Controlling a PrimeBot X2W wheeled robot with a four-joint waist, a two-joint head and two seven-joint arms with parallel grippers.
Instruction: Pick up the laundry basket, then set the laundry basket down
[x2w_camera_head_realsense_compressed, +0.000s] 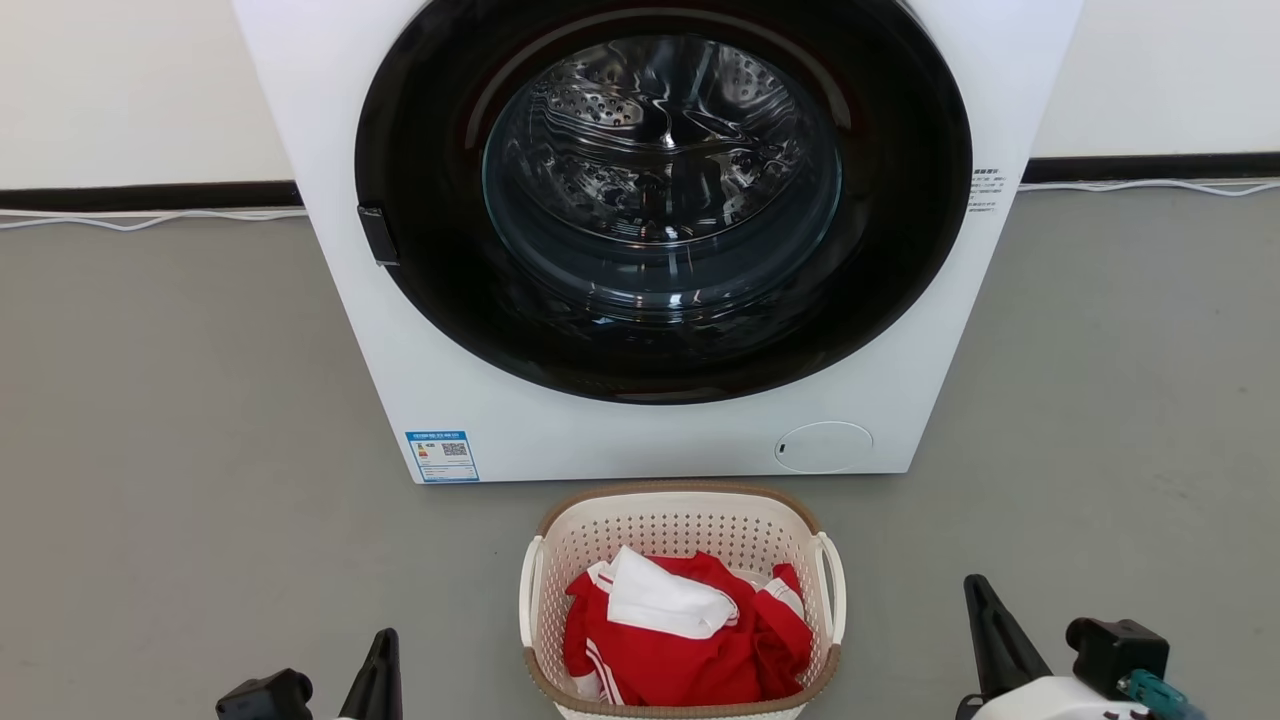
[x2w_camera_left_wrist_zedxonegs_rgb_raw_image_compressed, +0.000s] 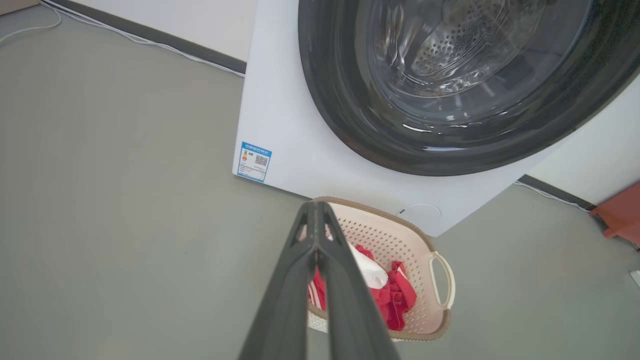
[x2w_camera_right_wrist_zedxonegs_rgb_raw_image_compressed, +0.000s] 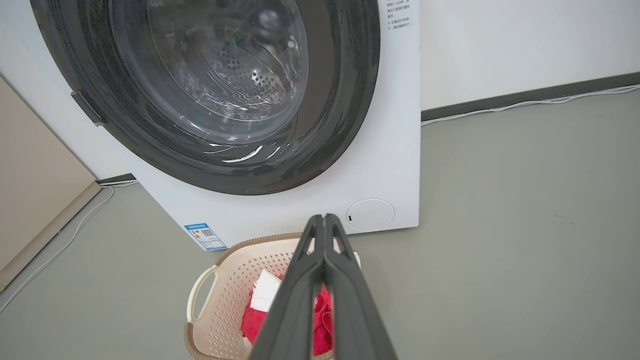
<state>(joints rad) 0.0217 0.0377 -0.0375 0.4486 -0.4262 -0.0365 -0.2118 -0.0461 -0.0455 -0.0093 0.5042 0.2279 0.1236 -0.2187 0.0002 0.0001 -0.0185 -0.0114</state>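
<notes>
My left tool (x2w_camera_left_wrist_zedxonegs_rgb_raw_image_compressed: 315, 206) and my right tool (x2w_camera_right_wrist_zedxonegs_rgb_raw_image_compressed: 325, 218): I see each with its two dark fingers pressed fully together, gripping nothing. Between the tools and apart from both, the small cream-white perforated plastic laundry basket (x2w_camera_head_realsense_compressed: 680, 525), brown-rimmed with white loop handles, stands on the grey floor (x2w_camera_head_realsense_compressed: 180, 450) and holds red and white garments (x2w_camera_head_realsense_compressed: 690, 650). Beyond the tool tips, just behind the basket: a white front-loading washing machine (x2w_camera_head_realsense_compressed: 640, 445).
</notes>
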